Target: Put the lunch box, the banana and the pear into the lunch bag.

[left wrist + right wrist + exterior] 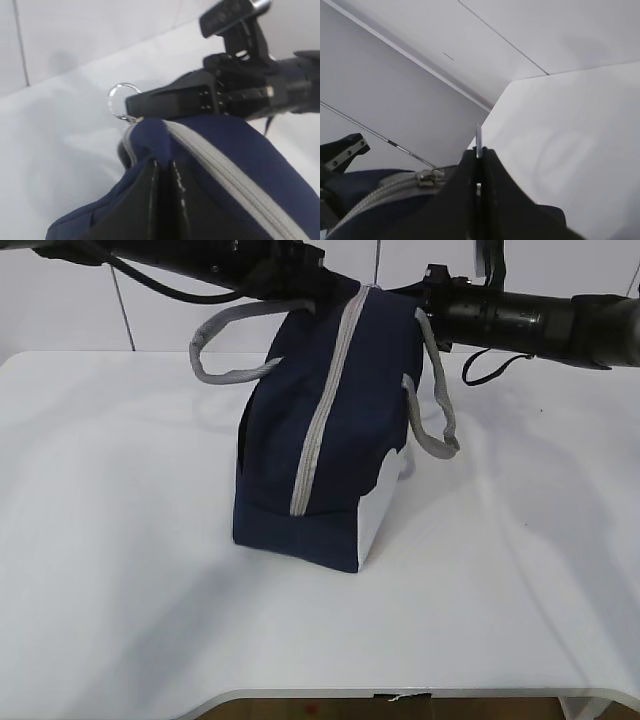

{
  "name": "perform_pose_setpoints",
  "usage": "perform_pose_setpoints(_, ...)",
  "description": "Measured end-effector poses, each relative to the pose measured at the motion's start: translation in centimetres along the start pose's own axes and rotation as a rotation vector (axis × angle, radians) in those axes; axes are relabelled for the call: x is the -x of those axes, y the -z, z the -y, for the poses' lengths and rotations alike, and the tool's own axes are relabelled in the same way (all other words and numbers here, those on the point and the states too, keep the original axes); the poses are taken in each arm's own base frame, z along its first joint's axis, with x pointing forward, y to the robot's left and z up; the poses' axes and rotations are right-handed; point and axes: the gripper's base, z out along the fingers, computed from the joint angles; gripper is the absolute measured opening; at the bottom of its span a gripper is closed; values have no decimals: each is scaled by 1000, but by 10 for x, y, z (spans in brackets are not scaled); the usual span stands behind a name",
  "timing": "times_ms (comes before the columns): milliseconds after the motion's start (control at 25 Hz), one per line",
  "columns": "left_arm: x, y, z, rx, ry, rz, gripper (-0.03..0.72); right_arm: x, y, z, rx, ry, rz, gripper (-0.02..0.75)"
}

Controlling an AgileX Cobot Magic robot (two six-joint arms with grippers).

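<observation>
The navy lunch bag (300,470) stands on the table with its grey zipper (320,410) closed up its near face. In the left wrist view my left gripper (164,164) is shut, pinching the navy fabric at the bag's top beside the zipper. My right gripper (479,152) is shut on the zipper's metal ring pull (479,134), with the slider (425,176) just to its left. The left wrist view shows that ring pull (120,100) in the right gripper's tip from the side. The lunch box, the banana and the pear are out of view.
The white table (120,570) runs to a rounded front edge. Grey handles (225,350) hang loose on both sides of the bag. Both black arms (540,320) reach in to the bag's top from the left and the right. A white wall stands behind.
</observation>
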Motion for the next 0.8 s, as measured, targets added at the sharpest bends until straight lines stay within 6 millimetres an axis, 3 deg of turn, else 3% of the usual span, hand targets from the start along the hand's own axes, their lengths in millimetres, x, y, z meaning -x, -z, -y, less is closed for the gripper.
perform_pose_setpoints(800,-1,-6,-8,48,42,41,9,3,0,6,-79,25,-24,6)
